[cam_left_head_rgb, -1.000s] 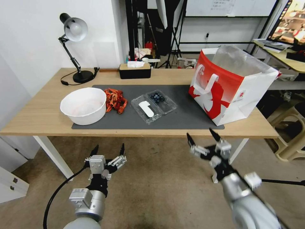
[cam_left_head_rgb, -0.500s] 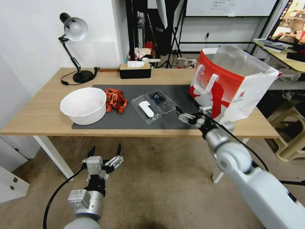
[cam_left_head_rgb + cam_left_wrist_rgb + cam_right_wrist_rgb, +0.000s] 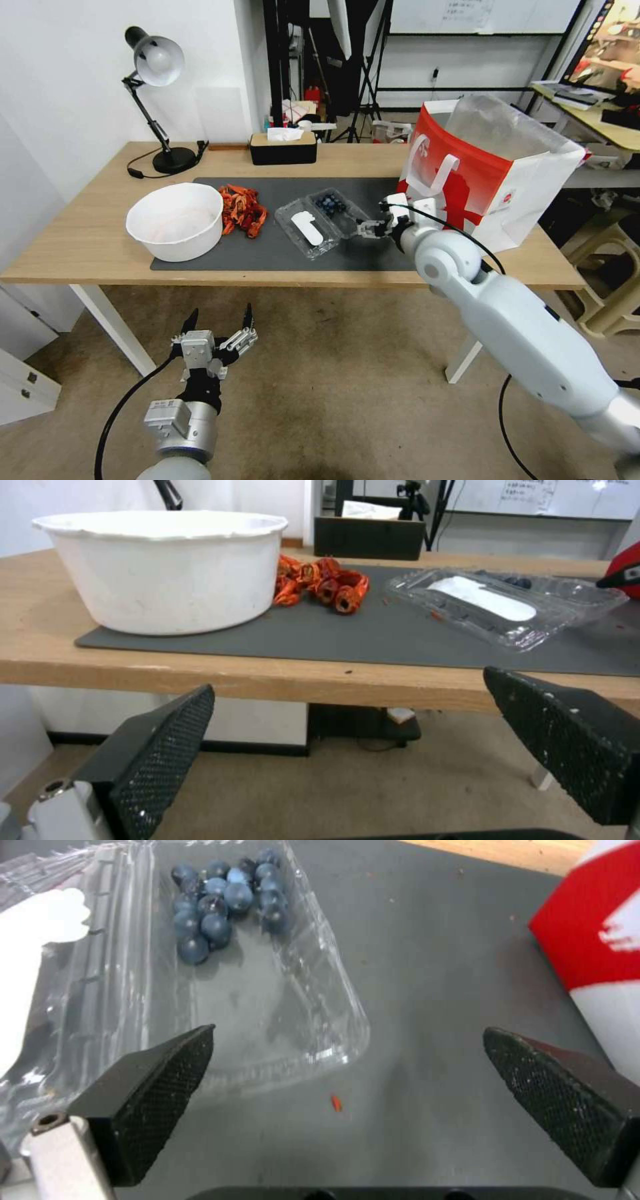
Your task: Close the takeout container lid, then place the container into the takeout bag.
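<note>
Reaching over the near edge of the tabletop (image 3: 93,247), my right end effector (image 3: 368,228) hovers low above the dark mat (image 3: 393,243) with its fingers spread wide and nothing between them. It sits at about 3 o'clock from the takeout container (image 3: 323,220), just beside the berry half and apart from it. In the right wrist view, the tray's near corner lies close to one finger pad (image 3: 160,1085), and the blueberries (image 3: 223,900) are clustered at the tray's far end.

The takeout container lies open and flat on the mat, near its middle. The lid (image 3: 305,230), bearing a white oblong sticker (image 3: 307,228), rests folded back at roughly 8 o'clock from the berry half. The left wrist view shows the lid (image 3: 480,605) with its sticker facing up.

The takeout bag (image 3: 487,180) stands upright with its mouth open at 3 o'clock from the container, on the mat's right end; the right end effector is between the two.

A white bowl (image 3: 177,220) sits at 9 o'clock from the container, with a heap of orange-red pieces (image 3: 241,210) between them.

My left end effector (image 3: 217,327) hangs below the tabletop's near edge, over the floor, at about 7 o'clock from the container; its fingers are also apart and empty.
</note>
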